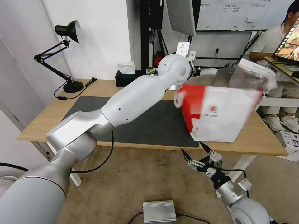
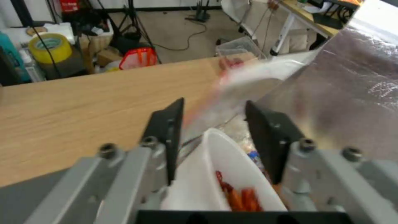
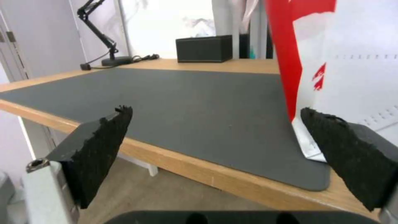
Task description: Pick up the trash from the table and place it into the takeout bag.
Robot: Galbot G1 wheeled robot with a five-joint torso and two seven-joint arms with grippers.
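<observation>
Takeout bag (image 1: 222,113) near the front edge of the table (image 1: 93,88), upright. Left gripper (image 2: 213,124) stretched over its open top, jaws spread, white bowl (image 2: 219,174) of red shells tilted between them. Right gripper (image 1: 196,154) low before the table edge, jaws wide apart, holding nothing.

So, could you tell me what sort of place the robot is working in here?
Probably an office or robotics lab: a light-wood table with a black desk lamp, a whiteboard on the back wall, and cables, tape rolls and gear on the floor behind.
</observation>
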